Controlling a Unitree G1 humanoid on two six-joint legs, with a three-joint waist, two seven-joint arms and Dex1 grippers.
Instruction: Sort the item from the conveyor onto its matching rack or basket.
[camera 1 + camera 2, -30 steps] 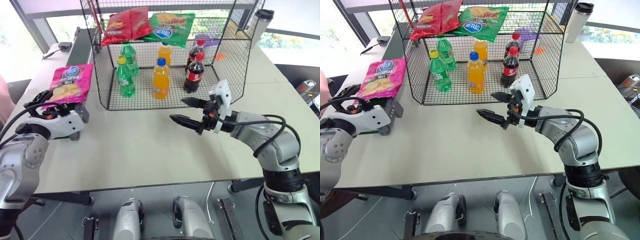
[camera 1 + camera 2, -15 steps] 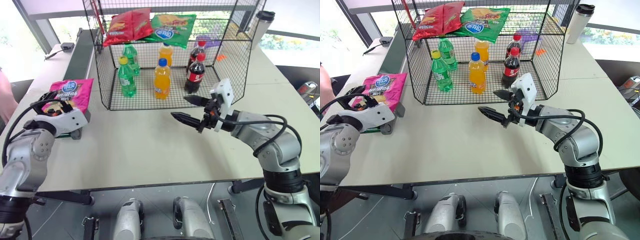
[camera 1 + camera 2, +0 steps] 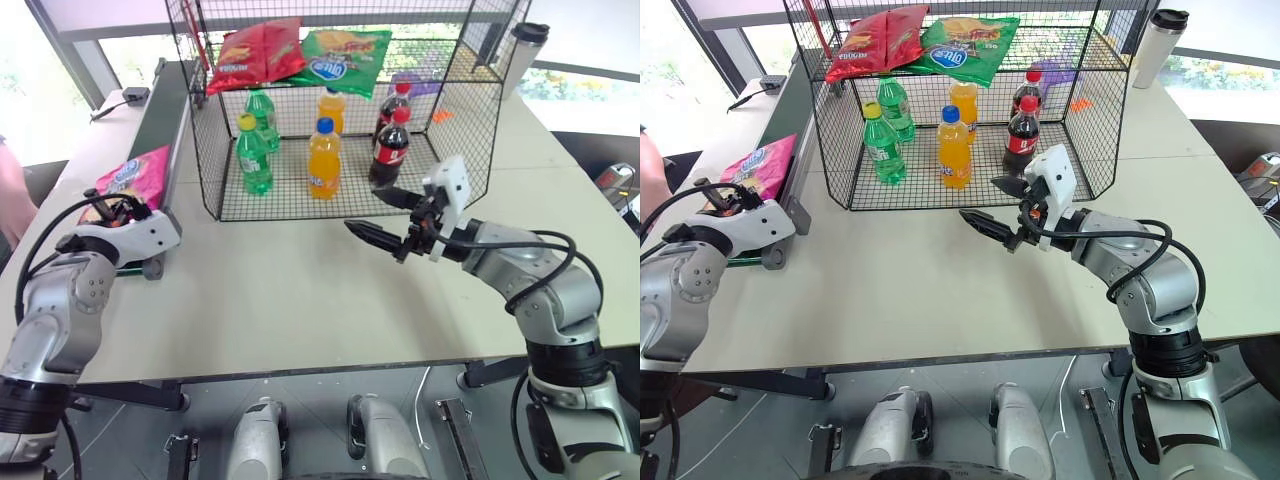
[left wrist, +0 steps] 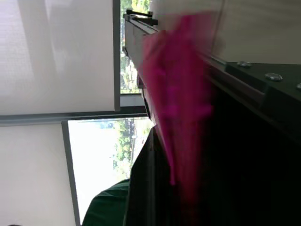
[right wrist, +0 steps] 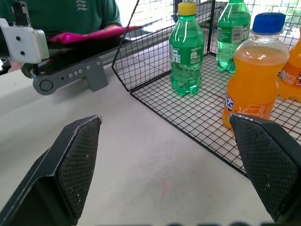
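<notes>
**Left gripper pinching the pink bag at the conveyor's near end**

The left gripper (image 3: 103, 208) has its fingers pressed together on the near edge of the pink crisp bag (image 3: 128, 178), which lies on the near end of the conveyor (image 3: 165, 100) at the table's left side. The bag extends directly ahead of this gripper, its long axis running away from the robot along the belt, tilted so that its far end stands higher than the pinched end. The right gripper (image 3: 1000, 205) hangs over the bare table (image 3: 300, 290) in front of the wire cage (image 3: 455, 140), its two fingers spread wide and holding nothing; it is well apart from the bag, so the left arm is by far the nearer. The cage stands to the right of the conveyor, just beside it, so the bag's way to the rack leads rightward and up, judged from this layout.

Counts: one pink bag on the belt; on the cage's upper shelf, one red crisp bag (image 3: 255, 50) and one green crisp bag (image 3: 342, 52); on the grid floor, two green bottles (image 3: 251, 150), two orange bottles (image 3: 322, 158) and two cola bottles (image 3: 389, 147). The crisp bags on the shelf suggest that shelf as the matching place. A steel tumbler (image 3: 520, 50) stands on the table to the right of the cage.
</notes>
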